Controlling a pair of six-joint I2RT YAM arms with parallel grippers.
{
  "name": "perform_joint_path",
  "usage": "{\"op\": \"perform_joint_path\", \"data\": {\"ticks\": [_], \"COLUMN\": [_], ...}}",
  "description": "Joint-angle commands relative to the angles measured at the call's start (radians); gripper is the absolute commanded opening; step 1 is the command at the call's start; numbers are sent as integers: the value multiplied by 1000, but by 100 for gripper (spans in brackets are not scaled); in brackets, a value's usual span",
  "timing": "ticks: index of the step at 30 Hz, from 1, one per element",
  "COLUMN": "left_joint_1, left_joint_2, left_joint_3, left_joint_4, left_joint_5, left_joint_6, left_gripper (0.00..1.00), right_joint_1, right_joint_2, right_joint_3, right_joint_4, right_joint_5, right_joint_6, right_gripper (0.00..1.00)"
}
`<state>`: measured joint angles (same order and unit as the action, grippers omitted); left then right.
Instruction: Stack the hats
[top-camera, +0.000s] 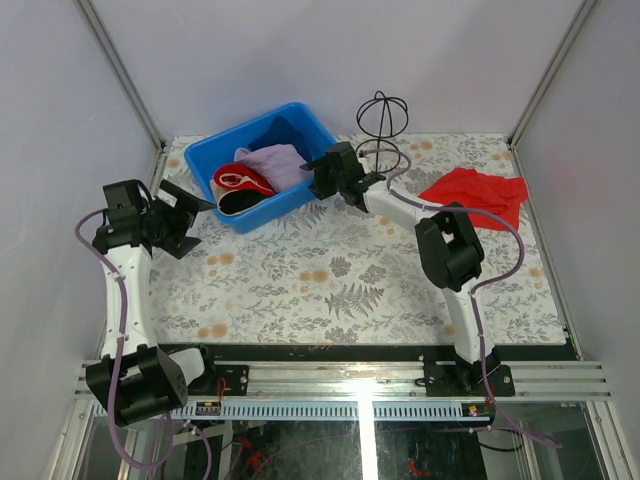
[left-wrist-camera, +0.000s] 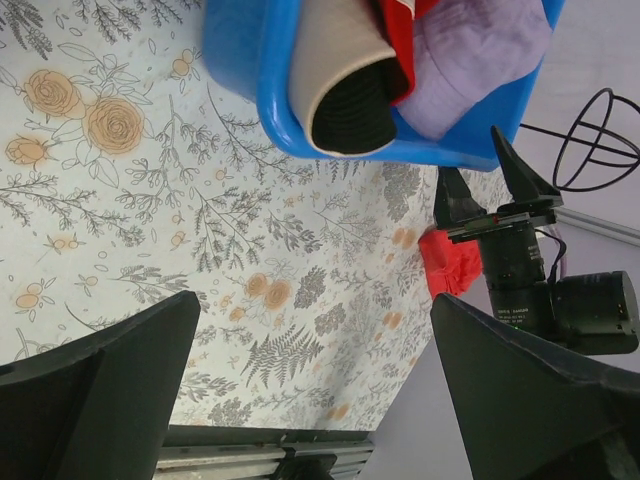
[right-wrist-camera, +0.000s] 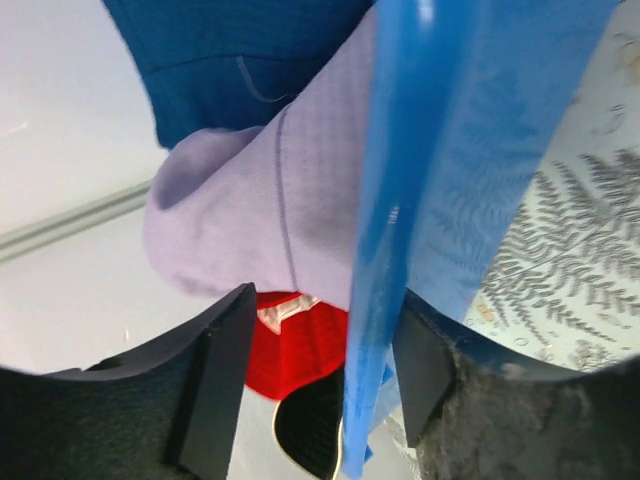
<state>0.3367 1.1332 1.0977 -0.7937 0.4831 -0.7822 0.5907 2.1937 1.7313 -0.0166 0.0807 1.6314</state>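
The lavender hat (top-camera: 275, 162), navy hat (top-camera: 287, 130), red hat (top-camera: 240, 178) and beige hat (top-camera: 247, 200) lie bunched in the blue bin (top-camera: 285, 205), far left on the worktop (top-camera: 330, 270). The right hand (right-wrist-camera: 325, 305), spread, straddles the bin's right wall; the left hand (top-camera: 198, 230) hangs spread left of it.

- Our left arm (top-camera: 128, 290) stands up from its base at the near left, its long link leaning a little inward and its wrist turned to the right.
- Our left gripper (top-camera: 192, 220) is slanted about halfway down on the left side, its fingers (left-wrist-camera: 110, 380) spread wide apart.
- Our right arm (top-camera: 450, 250) climbs from its base at the near right to a raised elbow, then stretches its forearm far and to the left.
- Our right gripper (top-camera: 316, 178) points left and tips downward at the far centre, its fingers (right-wrist-camera: 215, 380) parted.
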Motion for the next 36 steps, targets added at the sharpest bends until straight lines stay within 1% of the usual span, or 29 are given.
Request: {"op": "perform_joint_path", "data": {"ticks": [1,3,4,5,6,7,8,11,13,14,16,17,20,24,27,29,32,34,36], "left_joint_1": [0,-16,-32,-52,-94,-132,-169,-289,-359,-400,-472,-505,-581,-638,-646,-644,-618,-583,-538], "left_joint_2": [-16,-33,-51,-73,-98,-121,-140,-162,-140,-113,-57,-24,51,128,205,259,342,408,461], "left_joint_3": [-26,-55,-77,-100,-126,-148,-176,-232,-249,-251,-240,-229,-195,-215,-216,-178,-97,-46,-8], "left_joint_4": [80,106,133,160,191,215,229,281,311,332,358,371,387,471,512,519,510,497,497], "left_joint_5": [19,6,2,-8,-21,-39,-65,-132,-161,-178,-228,-247,-311,-360,-411,-474,-523,-530,-522], "left_joint_6": [-29,-72,-99,-134,-169,-204,-234,-309,-342,-351,-363,-364,-358,-378,-355,-325,-276,-244,-219], "left_gripper": [100,99,96,88,76,60,48,26,15,11,8,7,7,6,5,5,6,6,6], "right_joint_1": [-7,-14,-17,-19,-24,-27,-34,-52,-67,-74,-83,-85,-100,-125,-166,-188,-230,-282,-337], "right_joint_2": [-49,-90,-118,-150,-188,-229,-266,-370,-431,-472,-522,-567,-622,-703,-774,-802,-797,-779,-756], "right_joint_3": [102,106,102,89,69,47,27,-35,-77,-115,-164,-187,-218,-271,-333,-350,-320,-307,-313], "right_joint_4": [286,248,217,194,174,146,116,36,19,16,11,15,-13,-56,-56,-85,-216,-275,-291], "right_joint_5": [-4,-37,-48,-52,-56,-53,-41,-2,12,18,39,49,41,53,48,35,45,14,-48], "right_joint_6": [-40,-148,-202,-263,-321,-376,-430,-572,-625,-643,-677,-697,-745,-797,-822,-871,-980,-1002,-1004], "right_gripper": [66,72,73,75,75,75,75,75,75,75,75,76,76,77,77,77,79,79,80]}}
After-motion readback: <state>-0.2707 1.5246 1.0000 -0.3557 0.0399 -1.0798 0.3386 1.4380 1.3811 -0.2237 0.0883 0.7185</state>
